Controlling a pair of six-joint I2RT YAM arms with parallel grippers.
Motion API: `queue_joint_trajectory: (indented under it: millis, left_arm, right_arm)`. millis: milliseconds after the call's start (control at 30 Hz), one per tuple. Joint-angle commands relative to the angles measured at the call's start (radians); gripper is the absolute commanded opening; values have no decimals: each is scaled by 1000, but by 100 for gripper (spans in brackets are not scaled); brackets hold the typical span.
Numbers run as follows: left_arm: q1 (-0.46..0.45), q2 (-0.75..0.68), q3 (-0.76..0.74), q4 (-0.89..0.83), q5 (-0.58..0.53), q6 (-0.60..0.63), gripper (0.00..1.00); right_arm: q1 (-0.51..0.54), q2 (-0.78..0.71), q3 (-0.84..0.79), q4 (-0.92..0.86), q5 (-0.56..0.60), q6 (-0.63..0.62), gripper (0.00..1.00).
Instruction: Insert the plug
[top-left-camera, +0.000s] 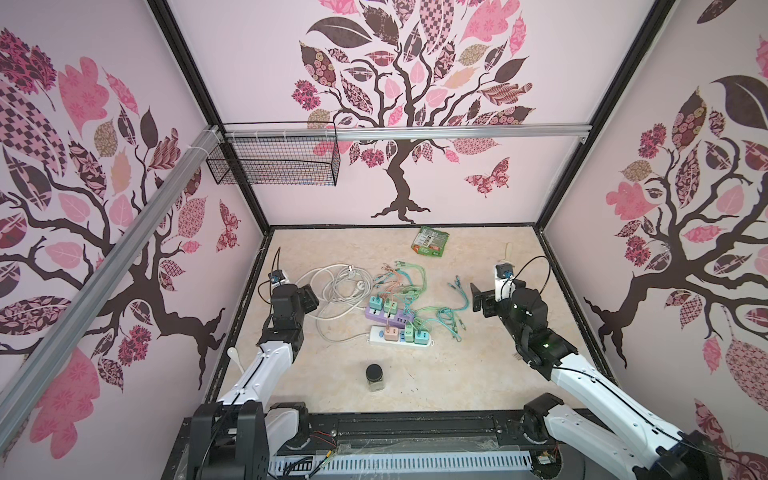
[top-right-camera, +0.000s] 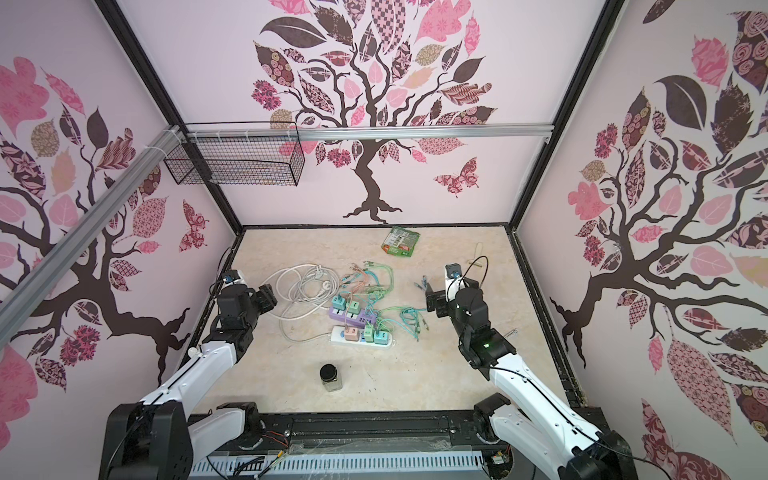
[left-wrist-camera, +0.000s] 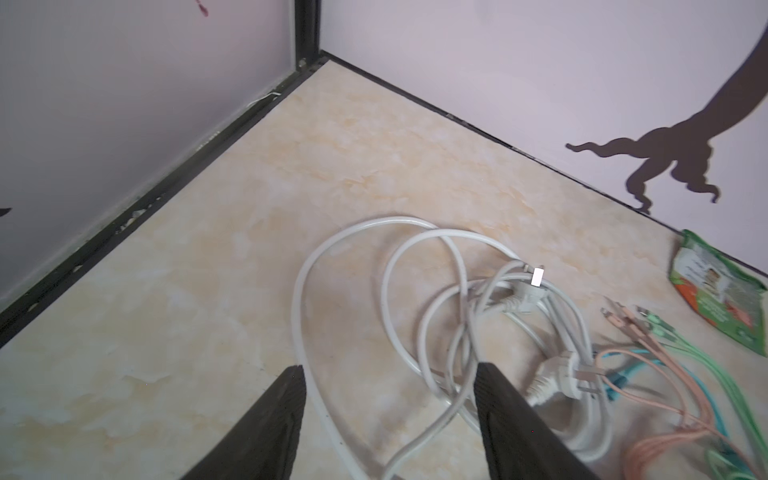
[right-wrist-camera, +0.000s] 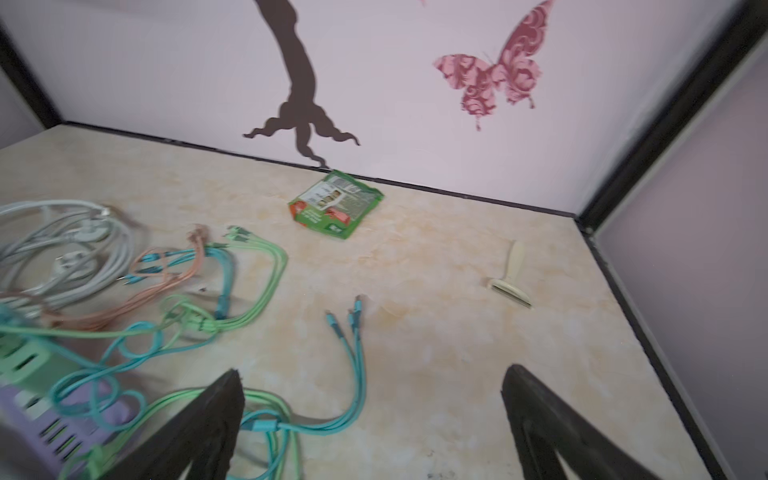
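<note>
You're looking at a lab robot cell; decal panels (top-left-camera: 249, 62) in a black frame (top-left-camera: 184, 62), aluminium rail (top-left-camera: 415, 134), marble-look worktop (top-left-camera: 457, 374).

I'm seeing, at centre frame, a lilac plastic power strip (top-left-camera: 384, 319), a white plastic power strip (top-left-camera: 378, 333) and mint-green cube adapters (top-left-camera: 422, 337); the cream tabletop (top-left-camera: 478, 374) is showing beige marbling.

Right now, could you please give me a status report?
Left pincer open, empty. Right pincer open, empty. White plug loose on coiled cord. Cables tangle over purple strip.
</note>
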Motion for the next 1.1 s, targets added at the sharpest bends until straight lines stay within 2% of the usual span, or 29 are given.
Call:
queue_joint_trajectory:
  millis: [0, 100, 267, 400, 600, 800, 900, 967, 1067]
  left_arm:
    - [4, 23, -22, 150, 0, 86, 68]
    - [3, 36, -47, 207, -18, 147, 69]
    - [3, 98, -115, 372, -16, 169, 69]
    - [4, 187, -129, 486, -8, 206, 69]
    - [6, 236, -121, 560, 40, 293, 69]
    - [6, 435, -184, 899, 139, 339, 69]
    - [8, 395, -122, 706, 145, 341, 69]
    - [31, 428, -114, 742, 179, 320, 71]
    - [38, 411, -106, 692, 189, 321, 78]
  right_arm:
    - [-50, 46, -28, 193, 124, 45, 99]
    - [-99, 109, -110, 319, 114, 80, 100]
    - [-146, 195, -233, 533, 89, 77, 99]
    - [-248, 275, -282, 643, -10, 151, 100]
    - [-260, 423, -291, 808, -8, 128, 100]
    - [-260, 491, -255, 847, -25, 76, 100]
    - [-261, 549, -286, 963, -48, 55, 99]
    - [-262, 610, -297, 1039, -44, 53, 100]
    - [-261, 710, -284, 1150, -38, 39, 99]
